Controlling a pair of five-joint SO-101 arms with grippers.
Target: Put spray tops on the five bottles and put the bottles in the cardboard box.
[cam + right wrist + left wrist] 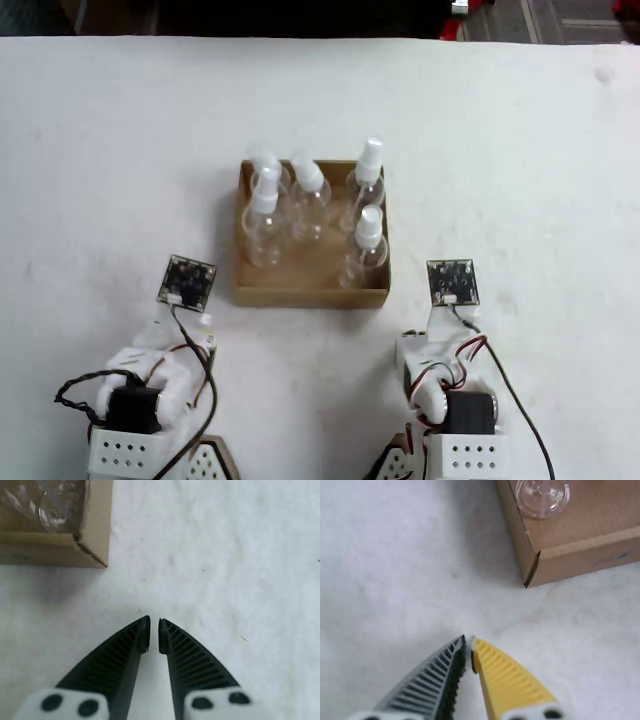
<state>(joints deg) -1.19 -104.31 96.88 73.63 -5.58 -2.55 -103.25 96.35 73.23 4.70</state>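
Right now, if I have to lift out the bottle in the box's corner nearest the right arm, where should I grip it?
Probably at the neck just under its spray top, coming straight down from above. The bottle stands upright, and the wall of the cardboard box screens its body from the side.

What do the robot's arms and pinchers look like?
The left gripper has pointed, ribbed fingers, one grey and one yellow. The right gripper has two black ones on white bases. The left arm and right arm are white with black motors, black cables and square black camera boards.
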